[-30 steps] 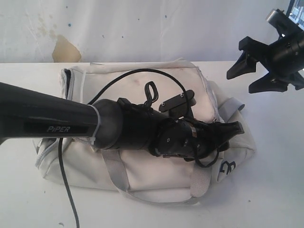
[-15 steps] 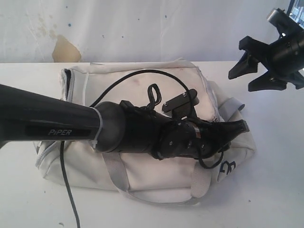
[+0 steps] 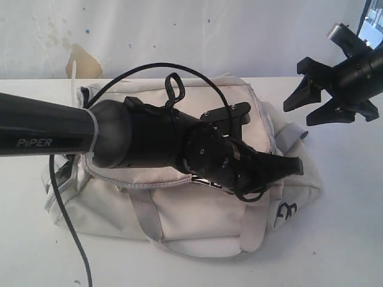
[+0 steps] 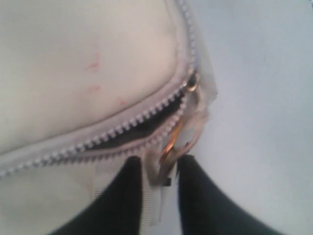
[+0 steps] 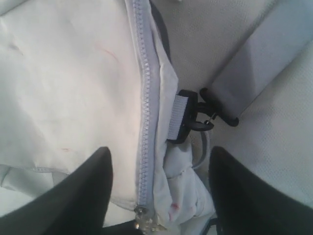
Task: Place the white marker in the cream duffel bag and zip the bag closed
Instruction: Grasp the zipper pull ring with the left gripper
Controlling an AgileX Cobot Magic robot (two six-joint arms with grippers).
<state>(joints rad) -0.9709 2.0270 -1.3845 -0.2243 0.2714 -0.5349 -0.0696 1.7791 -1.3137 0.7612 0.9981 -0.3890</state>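
The cream duffel bag lies on the white table with my left arm stretched across its top. My left gripper sits at the bag's right end. In the left wrist view that gripper is closing on the copper zipper pull. A short stretch of zipper beside it gapes and shows black lining. My right gripper hangs open above the bag's far right corner. In the right wrist view it straddles a closed grey zipper without touching it. The white marker is out of view.
A black clip buckle joins a grey webbing strap at the bag's end. Grey handle straps hang over the front. A black cable trails from the left arm onto the table. A stained wall stands behind.
My left arm has lifted and drawn back to the left with its gripper still at the bag's right end. More of the bag's front zipper edge shows under it. The right gripper drifted slightly left.
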